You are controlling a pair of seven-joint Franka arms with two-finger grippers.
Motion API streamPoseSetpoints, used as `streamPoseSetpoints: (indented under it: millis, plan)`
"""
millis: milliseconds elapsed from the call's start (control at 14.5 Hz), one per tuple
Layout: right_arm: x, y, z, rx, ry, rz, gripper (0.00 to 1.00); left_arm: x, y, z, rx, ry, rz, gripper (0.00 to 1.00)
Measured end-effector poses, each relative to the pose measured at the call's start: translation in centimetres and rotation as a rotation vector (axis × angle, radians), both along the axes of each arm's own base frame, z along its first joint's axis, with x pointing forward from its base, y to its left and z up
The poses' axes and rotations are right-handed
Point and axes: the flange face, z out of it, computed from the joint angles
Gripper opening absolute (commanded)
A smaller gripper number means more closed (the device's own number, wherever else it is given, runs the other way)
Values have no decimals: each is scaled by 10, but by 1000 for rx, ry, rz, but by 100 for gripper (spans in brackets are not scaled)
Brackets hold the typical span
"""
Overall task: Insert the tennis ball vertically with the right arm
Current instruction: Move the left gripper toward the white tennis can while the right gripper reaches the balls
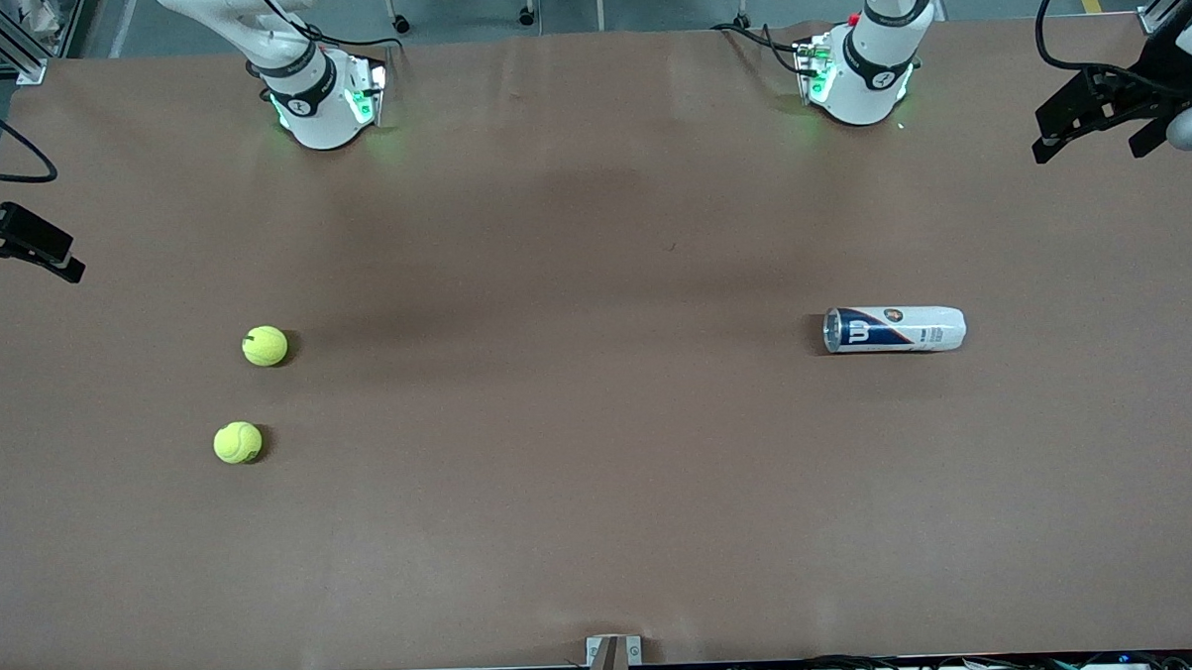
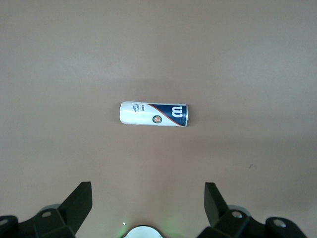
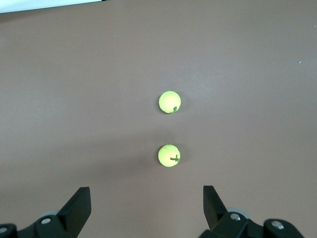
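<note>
Two balls lie toward the right arm's end of the surface: one ball (image 1: 264, 346) farther from the front camera, the second ball (image 1: 237, 443) nearer to it and closer to the front edge. Neither is touched. The can (image 1: 894, 329) lies on its side toward the left arm's end, well apart from both balls, its open mouth facing them. Nothing is done yet, by my reading: the can needs standing up, a ball needs picking and dropping in.

Right hand (image 3: 143, 208) hangs high over the balls, fingers wide, empty. Left hand (image 2: 148, 206) hangs high over the can, fingers wide, empty.
</note>
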Motion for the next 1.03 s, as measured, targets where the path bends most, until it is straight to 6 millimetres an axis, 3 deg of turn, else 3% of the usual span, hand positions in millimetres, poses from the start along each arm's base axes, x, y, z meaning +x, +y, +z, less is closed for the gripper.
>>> streamPoseSetpoints:
  millis: [275, 482, 620, 826, 1033]
  plan:
    - [0, 0, 0, 0, 0, 0, 100, 1, 0, -1, 0, 3, 0, 100]
    - [0, 0, 0, 0, 0, 0, 100, 11, -1, -21, 3, 41, 11, 100]
    - [0, 0, 0, 0, -1, 1, 100, 21, 0, -48, 10, 87, 26, 100]
    - [0, 2, 4, -1, -9, 11, 100, 35, 0, -104, 86, 106, 107, 100]
    - [10, 12, -13, 0, 23, 30, 100, 33, -9, -161, 109, 79, 221, 100]
